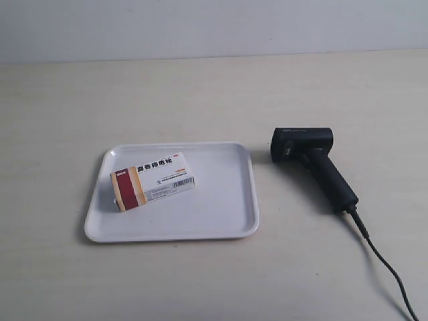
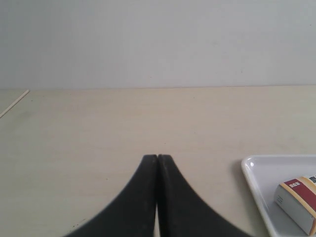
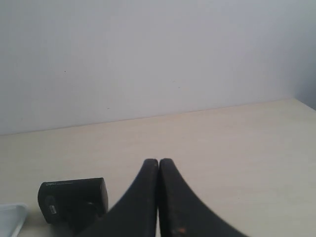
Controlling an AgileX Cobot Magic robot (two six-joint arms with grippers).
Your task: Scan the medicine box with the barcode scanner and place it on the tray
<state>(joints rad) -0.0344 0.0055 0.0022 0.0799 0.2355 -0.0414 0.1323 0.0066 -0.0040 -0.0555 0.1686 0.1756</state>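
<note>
surface: pale wood-grain table | backdrop: plain grey-white wall | medicine box lying in tray | barcode scanner beside tray | left gripper pressed together, empty | right gripper pressed together, empty

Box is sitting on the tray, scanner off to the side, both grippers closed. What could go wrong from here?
1. The medicine box lies flat inside the tray; the low rim may obstruct a side grasp, or the tray might slide.
2. The barcode scanner trails a cable; lifting could drag or snag it.
3. The left gripper and right gripper are both shut; they must open before descending.
</note>
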